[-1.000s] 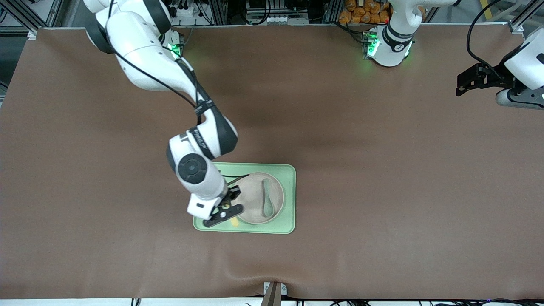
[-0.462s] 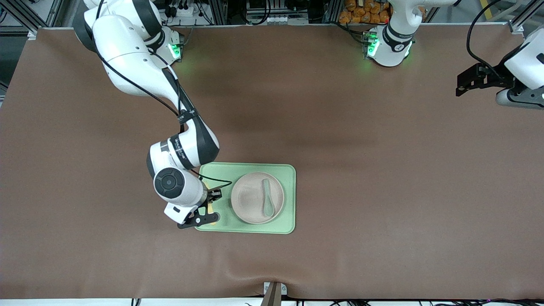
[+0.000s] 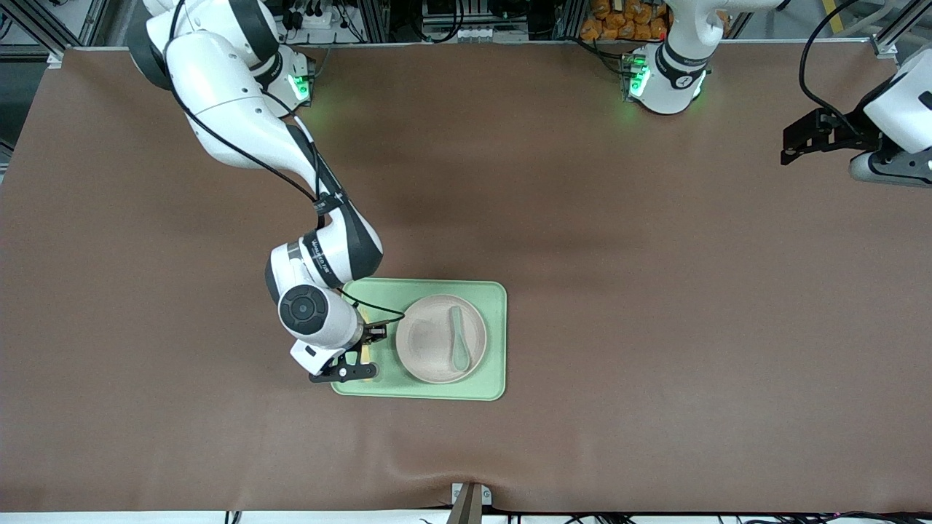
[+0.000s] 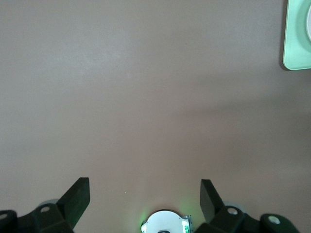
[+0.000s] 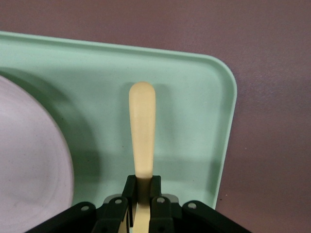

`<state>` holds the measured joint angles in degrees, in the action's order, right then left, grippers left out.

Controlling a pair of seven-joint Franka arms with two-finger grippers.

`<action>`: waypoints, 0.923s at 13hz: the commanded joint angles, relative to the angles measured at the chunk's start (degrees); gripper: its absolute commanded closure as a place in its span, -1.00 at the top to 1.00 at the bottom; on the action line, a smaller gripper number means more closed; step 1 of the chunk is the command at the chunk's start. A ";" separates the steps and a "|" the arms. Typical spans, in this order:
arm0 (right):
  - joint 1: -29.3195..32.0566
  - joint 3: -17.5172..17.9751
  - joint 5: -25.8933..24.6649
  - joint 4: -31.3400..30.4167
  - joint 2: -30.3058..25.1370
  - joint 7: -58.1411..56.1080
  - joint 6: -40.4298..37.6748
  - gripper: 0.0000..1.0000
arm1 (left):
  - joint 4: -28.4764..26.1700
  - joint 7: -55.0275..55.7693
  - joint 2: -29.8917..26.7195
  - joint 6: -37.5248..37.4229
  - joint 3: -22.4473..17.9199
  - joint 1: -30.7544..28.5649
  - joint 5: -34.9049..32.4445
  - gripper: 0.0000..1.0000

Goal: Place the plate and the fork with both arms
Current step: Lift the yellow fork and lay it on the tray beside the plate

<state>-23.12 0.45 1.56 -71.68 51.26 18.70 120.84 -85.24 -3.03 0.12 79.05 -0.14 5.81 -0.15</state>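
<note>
The cream-beige plate (image 3: 429,342) lies in the light-green tray (image 3: 496,342), with a grey-green spoon (image 3: 459,339) on it. My right gripper (image 3: 362,355) is over the tray's strip beside the plate, at the right arm's end of the tray. In the right wrist view this gripper (image 5: 142,187) is shut on the pale-yellow fork (image 5: 142,131). The fork's handle points out low over the tray floor (image 5: 194,97), beside the plate's rim (image 5: 29,155). I cannot tell if the fork touches the tray. My left gripper (image 3: 790,145) waits open and empty at the left arm's end of the table (image 4: 144,194).
The brown table mat (image 3: 655,327) is bare around the tray. A corner of the tray (image 4: 296,39) shows in the left wrist view. The left arm's base (image 3: 666,73) and the right arm's base (image 3: 291,76) stand at the table's top edge.
My right gripper, with the fork, moved from the plate's rim toward the right arm's end of the tray, then a little back. The plate now shows whole. The left arm has not moved.
</note>
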 commanded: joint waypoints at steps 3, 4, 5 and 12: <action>-1.93 0.08 0.64 -7.68 -2.74 5.72 7.47 -1.00 | -0.10 0.74 -0.56 0.05 0.14 0.26 0.59 1.00; -1.93 0.07 0.64 -7.86 -2.74 5.82 7.57 -0.78 | -0.10 0.74 -0.56 0.05 0.14 0.26 0.59 1.00; -1.75 0.07 0.64 -7.78 -2.74 5.73 7.22 -0.12 | -0.10 0.74 -0.48 0.05 0.06 0.26 0.59 1.00; 1.84 0.25 0.64 -4.88 -6.60 4.33 0.29 1.00 | -0.10 0.74 -0.21 0.05 0.06 0.26 0.59 1.00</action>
<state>-24.04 -0.21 1.58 -76.09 48.08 23.78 124.48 -85.37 -3.03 0.13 79.05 -0.10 5.95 -0.15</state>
